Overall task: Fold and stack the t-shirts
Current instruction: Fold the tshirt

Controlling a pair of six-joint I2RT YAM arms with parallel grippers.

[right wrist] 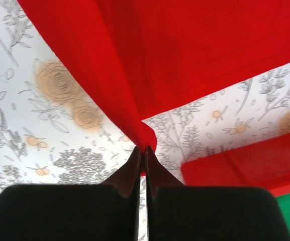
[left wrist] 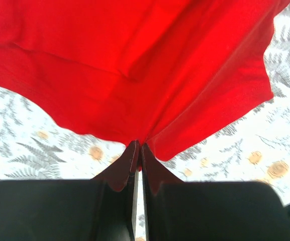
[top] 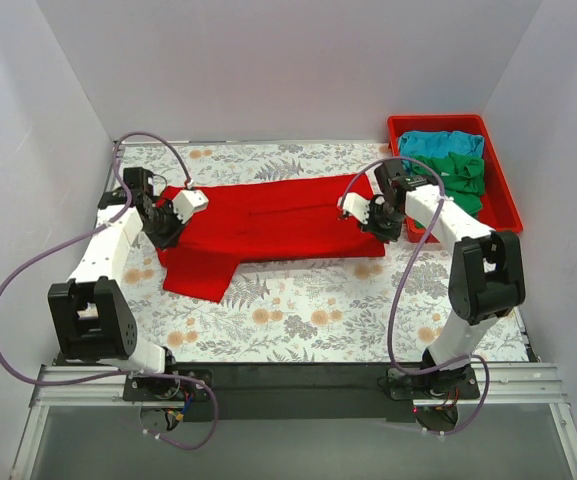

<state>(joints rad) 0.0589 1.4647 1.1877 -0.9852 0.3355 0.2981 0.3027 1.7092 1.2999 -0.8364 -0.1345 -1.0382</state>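
Red t-shirt (top: 268, 225) — pinched by left claw (left wrist: 138, 146) and right claw (right wrist: 143, 149).

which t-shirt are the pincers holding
The red t-shirt, stretched between the left pincer and right pincer, both shut on it; the green t-shirt and turquoise t-shirt lie bunched in the red tray.

- The top view is bright and evenly lit from above, with no glare; the walls (top: 268, 60) look pale grey-lilac.
- Shadows are soft, with a faint one under the red t-shirt (top: 268, 225) at its lower left edge.
- In the wrist views, the left gripper (left wrist: 138, 146) and right gripper (right wrist: 142, 149) show as near-black, slightly soft shapes at the bottom of the frame (close to the lens).
- The red is heavily saturated, so folds show only as dim bands.
- The floral table cover (left wrist: 34, 145) stays fairly sharp.
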